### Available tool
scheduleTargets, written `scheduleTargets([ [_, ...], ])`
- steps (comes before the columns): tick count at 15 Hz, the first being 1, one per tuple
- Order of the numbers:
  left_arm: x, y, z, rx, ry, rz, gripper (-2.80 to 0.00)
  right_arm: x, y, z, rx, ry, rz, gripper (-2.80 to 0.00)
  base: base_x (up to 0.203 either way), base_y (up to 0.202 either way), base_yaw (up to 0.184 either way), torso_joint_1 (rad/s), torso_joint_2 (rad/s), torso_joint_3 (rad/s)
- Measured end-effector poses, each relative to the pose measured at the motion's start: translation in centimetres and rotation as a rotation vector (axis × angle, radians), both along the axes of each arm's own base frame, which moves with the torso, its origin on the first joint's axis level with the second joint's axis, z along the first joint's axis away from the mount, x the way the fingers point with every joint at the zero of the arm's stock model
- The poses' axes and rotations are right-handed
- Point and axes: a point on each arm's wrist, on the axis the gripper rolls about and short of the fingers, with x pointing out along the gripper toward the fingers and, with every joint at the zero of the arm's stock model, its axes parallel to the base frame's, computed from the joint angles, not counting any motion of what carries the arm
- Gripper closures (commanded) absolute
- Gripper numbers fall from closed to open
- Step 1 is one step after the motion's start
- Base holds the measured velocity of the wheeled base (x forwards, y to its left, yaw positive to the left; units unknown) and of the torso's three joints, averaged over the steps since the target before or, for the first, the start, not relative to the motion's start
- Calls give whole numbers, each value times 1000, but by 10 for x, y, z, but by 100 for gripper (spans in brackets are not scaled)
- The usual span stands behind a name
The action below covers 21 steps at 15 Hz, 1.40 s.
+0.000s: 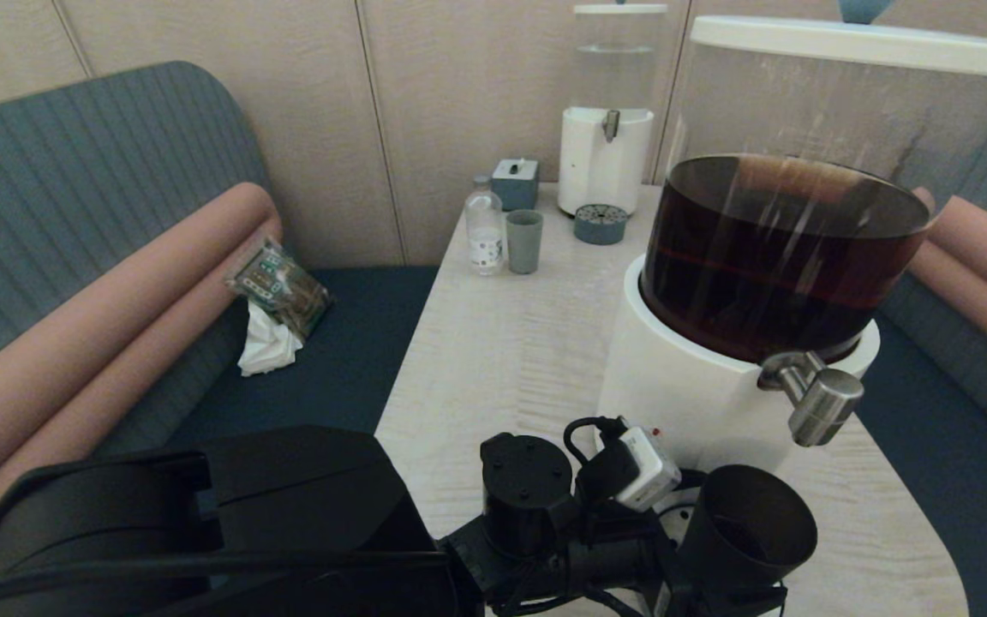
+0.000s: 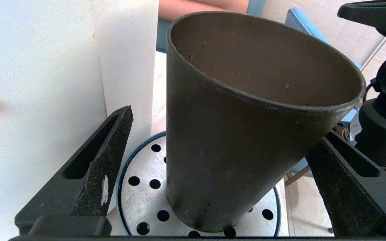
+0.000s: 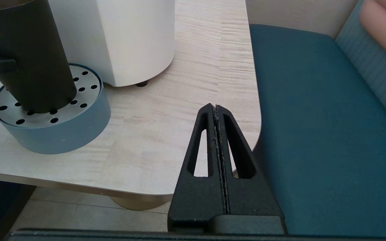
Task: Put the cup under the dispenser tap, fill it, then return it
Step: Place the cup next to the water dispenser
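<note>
- The black cup stands on the perforated drip tray at the foot of the dark-liquid dispenser, below its steel tap.
- The left gripper flanks the cup, fingers spread wide, one clear of the wall.
- The right gripper hangs near the counter edge beside the dispenser, fingers pressed together, empty.
</note>
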Motion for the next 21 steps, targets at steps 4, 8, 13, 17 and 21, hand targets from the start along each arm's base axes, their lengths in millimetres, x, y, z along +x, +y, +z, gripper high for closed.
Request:
scheduleTargets([
  [4, 1, -1, 1, -4, -2, 0, -280, 0, 0, 0, 0, 0, 0, 0, 0, 0, 0, 0, 0, 0],
  [8, 1, -4, 0, -10, -8, 0, 0, 0, 0, 0, 0, 0, 0, 0, 0, 0, 0, 0, 0, 0],
  [13, -1, -4, -2, -5, -6, -4, 0, 0, 0, 0, 0, 0, 0, 0, 0, 0, 0, 0, 0, 0],
  [17, -7, 3, -2, 12, 4, -8, 0, 0, 0, 0, 0, 0, -1, 0, 0, 0, 0, 0, 0, 0],
  [21, -16, 16, 4, 30, 15, -4, 0, 0, 0, 0, 0, 0, 0, 0, 0, 0, 0, 0, 0, 0],
])
